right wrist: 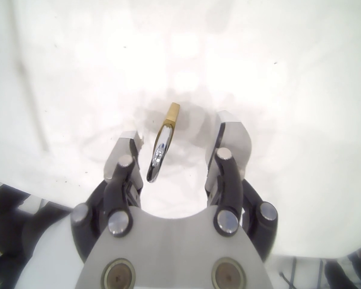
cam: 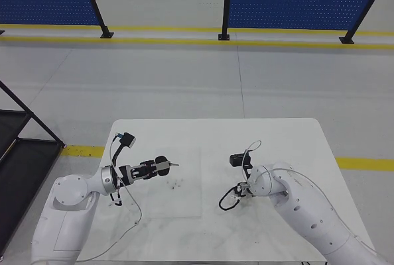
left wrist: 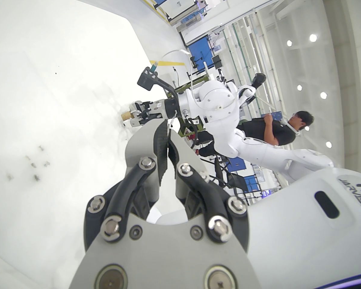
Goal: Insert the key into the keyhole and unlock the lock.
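A small padlock stands on the white table, its brass body (right wrist: pixel 172 112) away from the wrist and its chrome shackle (right wrist: pixel 159 154) toward it. My right gripper (right wrist: pixel 180 133) is open around it, both fingers clear of the lock. From the left wrist view, that gripper (left wrist: pixel 134 115) shows farther off with the brass lock (left wrist: pixel 126 116) at its tip. My left gripper (cam: pixel 164 165) hovers left of the table's centre, pointing toward the right arm. Its pads (left wrist: pixel 162 139) are pressed together, and a thin metal key tip (cam: pixel 174 163) sticks out of them.
A clear mat (cam: pixel 184 199) lies in the table's middle with several small dark specks (left wrist: pixel 33 165) on it. A black cable loop (cam: pixel 225 202) hangs by the right wrist. A black rack (cam: pixel 11 152) stands off the table's left side.
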Action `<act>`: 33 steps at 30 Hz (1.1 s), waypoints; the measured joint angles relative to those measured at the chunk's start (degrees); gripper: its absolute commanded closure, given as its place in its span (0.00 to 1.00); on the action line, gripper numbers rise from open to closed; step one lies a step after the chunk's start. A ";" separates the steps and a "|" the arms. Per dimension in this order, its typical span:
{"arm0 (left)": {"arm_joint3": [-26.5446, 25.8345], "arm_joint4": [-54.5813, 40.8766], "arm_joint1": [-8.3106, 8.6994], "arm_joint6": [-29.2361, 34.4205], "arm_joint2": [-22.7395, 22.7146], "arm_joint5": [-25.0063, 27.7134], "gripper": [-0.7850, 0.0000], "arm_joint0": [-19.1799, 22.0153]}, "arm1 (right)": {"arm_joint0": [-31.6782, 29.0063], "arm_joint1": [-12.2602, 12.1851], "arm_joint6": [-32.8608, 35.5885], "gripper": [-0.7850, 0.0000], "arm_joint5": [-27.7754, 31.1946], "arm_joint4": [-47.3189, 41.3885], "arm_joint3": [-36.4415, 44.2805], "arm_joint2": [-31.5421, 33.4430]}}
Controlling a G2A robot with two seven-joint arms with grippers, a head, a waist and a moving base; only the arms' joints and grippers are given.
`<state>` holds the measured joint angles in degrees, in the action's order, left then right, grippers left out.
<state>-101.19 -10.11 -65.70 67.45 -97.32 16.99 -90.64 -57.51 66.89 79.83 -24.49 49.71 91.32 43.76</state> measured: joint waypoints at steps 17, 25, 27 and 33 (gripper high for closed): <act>0.00 0.00 0.00 0.00 0.00 0.00 1.00 0.00 | -1.85 1.47 0.90 1.00 0.91 -0.01 0.42 2.92; 0.00 0.00 0.00 0.00 0.00 0.00 1.00 0.00 | -3.92 0.94 -0.85 1.00 -0.81 -9.99 3.48 9.25; 0.00 0.00 0.00 0.00 0.00 0.00 1.00 0.00 | -5.21 0.51 -1.92 1.00 -1.86 -14.34 5.29 12.10; 0.00 0.00 0.00 0.00 0.00 0.00 1.00 0.00 | -11.15 -0.38 -6.54 1.00 5.12 -31.51 6.02 22.19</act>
<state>-101.19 -10.11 -65.70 67.45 -97.32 16.99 -90.64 -68.66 66.51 73.28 -19.37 18.19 97.34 65.95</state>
